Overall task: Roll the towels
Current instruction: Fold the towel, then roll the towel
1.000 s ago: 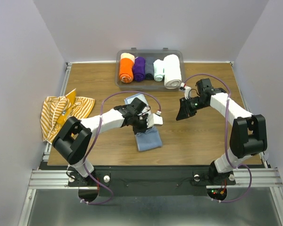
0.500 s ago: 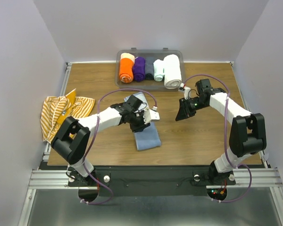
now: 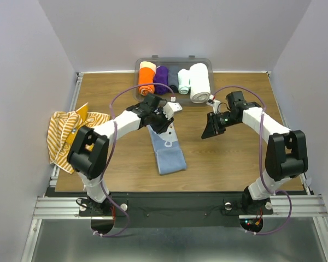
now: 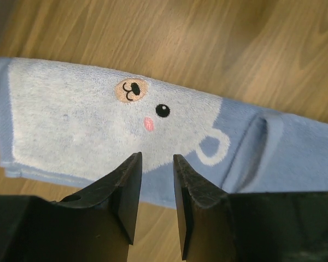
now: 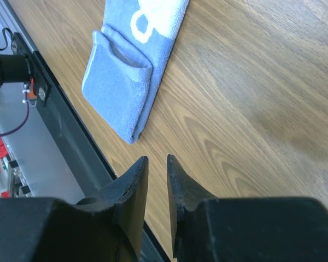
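A pale blue towel (image 3: 167,150) lies flat as a long folded strip on the wooden table; a bear face (image 4: 132,90) and a white cup outline show on it in the left wrist view. My left gripper (image 3: 163,121) (image 4: 157,159) hovers over the strip's far end, open, with nothing between its fingers. The towel's near folded end (image 5: 120,87) shows in the right wrist view. My right gripper (image 3: 210,132) (image 5: 156,159) hangs over bare wood to the right of the towel, its jaws a narrow gap apart and empty. A yellow-orange-and-white striped towel (image 3: 71,134) lies crumpled at the table's left edge.
A clear bin (image 3: 203,61) at the back holds orange (image 3: 146,79), purple (image 3: 161,79), dark, pale and thick white (image 3: 199,82) rolls. The table's near edge and black rail (image 5: 60,131) lie well away from the right gripper.
My left gripper has opened, let go of the blue towel and moved from its middle to its far end. The towel now lies stretched out flat. The right arm has hardly moved.
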Motion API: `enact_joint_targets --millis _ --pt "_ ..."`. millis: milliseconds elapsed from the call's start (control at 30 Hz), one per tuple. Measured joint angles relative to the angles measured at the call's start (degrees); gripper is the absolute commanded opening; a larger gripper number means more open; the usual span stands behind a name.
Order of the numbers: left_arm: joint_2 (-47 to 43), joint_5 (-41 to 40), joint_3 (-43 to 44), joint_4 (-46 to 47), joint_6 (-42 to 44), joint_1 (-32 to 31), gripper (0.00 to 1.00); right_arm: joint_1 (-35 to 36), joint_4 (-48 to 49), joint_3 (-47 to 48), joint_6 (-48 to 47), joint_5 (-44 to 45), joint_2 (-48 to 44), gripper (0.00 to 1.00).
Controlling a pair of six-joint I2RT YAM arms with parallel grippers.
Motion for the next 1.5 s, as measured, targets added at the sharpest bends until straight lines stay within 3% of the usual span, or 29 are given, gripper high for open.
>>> enact_joint_targets --millis 267,433,767,967,1167,1300,1500 --pt "11.76 -1.11 2.69 1.53 -1.79 -0.02 0.40 -1.53 0.02 0.87 2.58 0.68 -3.65 0.27" --pt "16.85 1.03 8.66 1.51 -1.53 -0.20 0.40 -4.68 0.07 2.60 3.89 0.81 -4.61 0.28" --pt "19.23 5.97 10.88 0.76 2.38 -7.72 0.41 -14.53 0.07 7.02 6.40 -1.51 -4.79 0.29" --pt "19.17 7.82 10.49 -0.02 3.87 -11.54 0.41 -14.45 -0.22 7.04 6.38 -2.69 -4.90 0.29" --pt "19.69 6.91 12.24 -1.31 2.75 -8.59 0.40 -14.40 -0.24 7.04 6.21 -3.17 -4.90 0.29" --pt "23.96 5.84 18.47 -2.16 2.10 -4.70 0.41 -14.40 -0.28 7.04 6.19 -3.45 -4.90 0.30" --pt "24.74 5.20 20.09 -2.71 2.08 -2.64 0.45 -14.40 -0.63 7.04 5.64 -3.43 -4.90 0.31"
